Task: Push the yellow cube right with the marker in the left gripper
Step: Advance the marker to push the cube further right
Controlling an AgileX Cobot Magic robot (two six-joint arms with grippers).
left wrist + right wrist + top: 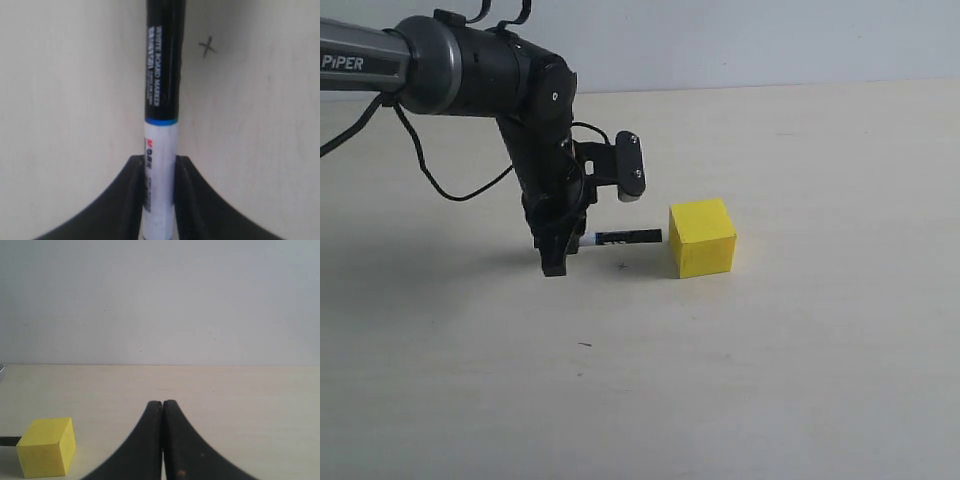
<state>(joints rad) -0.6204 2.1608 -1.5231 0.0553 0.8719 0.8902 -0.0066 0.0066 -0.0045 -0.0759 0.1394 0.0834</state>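
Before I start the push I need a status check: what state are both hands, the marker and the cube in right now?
whiteboard marker: gripped, held level, black end at or just short of the cube's side.
left hand: shut on the whiteboard marker.
yellow cube: resting flat on the table, not gripped.
right hand: shut, empty.

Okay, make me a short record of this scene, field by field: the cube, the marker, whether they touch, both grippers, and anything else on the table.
yellow cube: resting on the table
marker: roughly level, black end pointing at the cube
contact: very close; cannot tell if touching
left gripper: shut on the marker's white end
right gripper: shut, holding nothing
table mark: small pen cross beside the marker
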